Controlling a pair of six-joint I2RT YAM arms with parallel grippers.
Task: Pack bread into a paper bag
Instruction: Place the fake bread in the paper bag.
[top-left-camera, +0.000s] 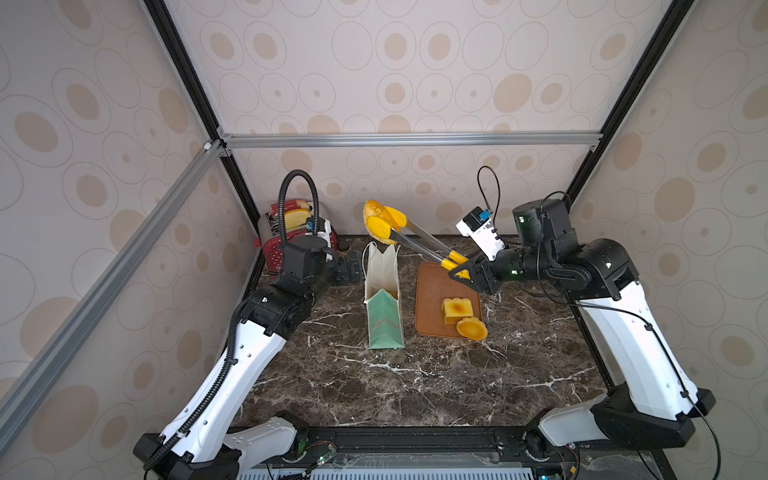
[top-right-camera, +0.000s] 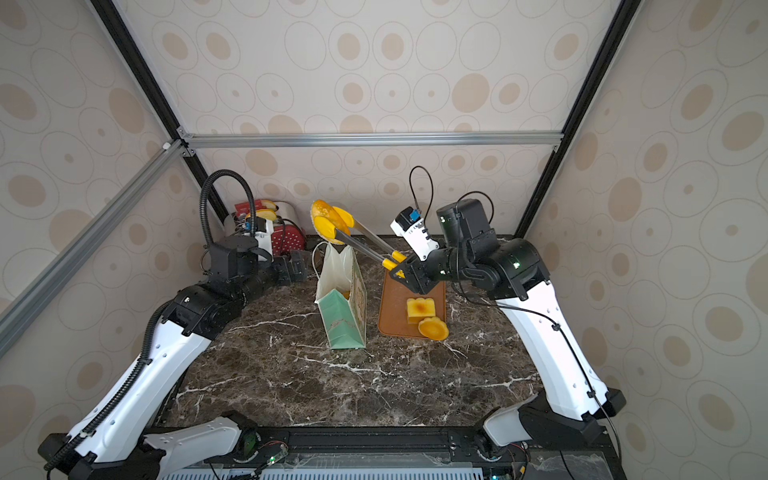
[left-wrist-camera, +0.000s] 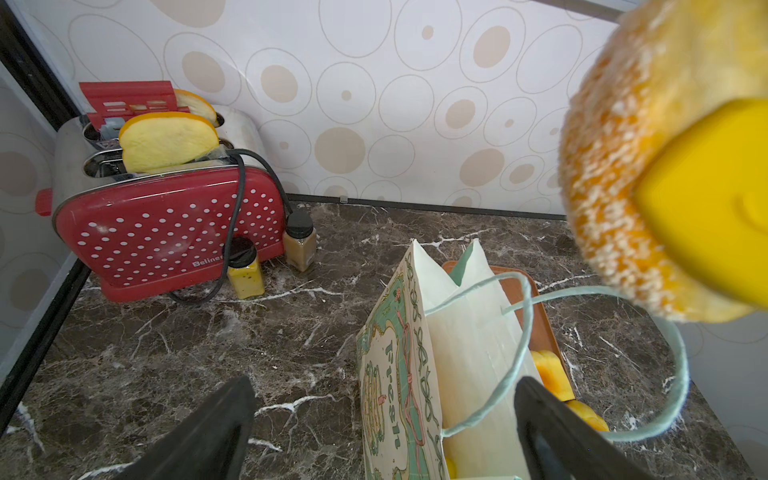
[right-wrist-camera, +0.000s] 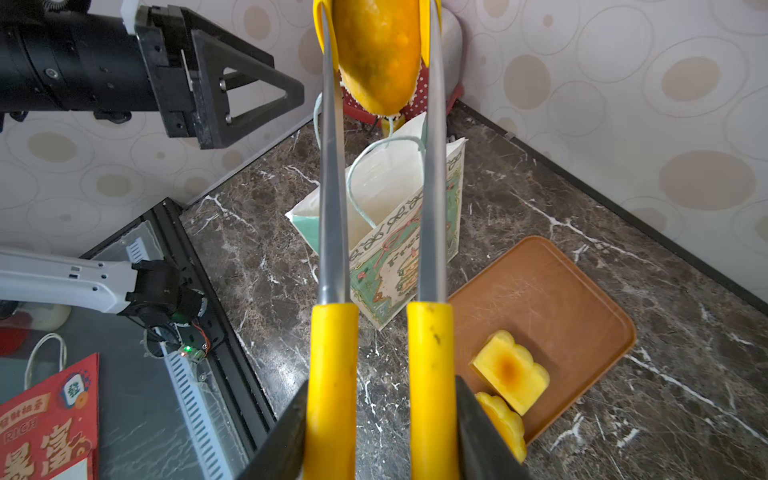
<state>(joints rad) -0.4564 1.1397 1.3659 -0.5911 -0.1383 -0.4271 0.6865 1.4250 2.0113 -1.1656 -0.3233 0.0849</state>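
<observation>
While R pincer (right-wrist-camera: 382, 432) clamps tongs (right-wrist-camera: 332, 208), bun (right-wrist-camera: 378, 54) in tips, aloft nr bag (right-wrist-camera: 390, 191).

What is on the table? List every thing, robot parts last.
speckled bun: one, golden, in tongs above bag
tongs: one, metal, yellow tips, in right fingers
paper bag: one, mint-green, beside tray
tray: one, brown, on table
square loaf: one, yellow, on tray
round bun: one, yellow, tray's edge
toaster: one, red, far corner
toast slices: two, pale, in toaster
jars: two, yellow and beige, by toaster
left fingers: two, black, open, near bag
right fingers: two, black, shut on tongs
</observation>
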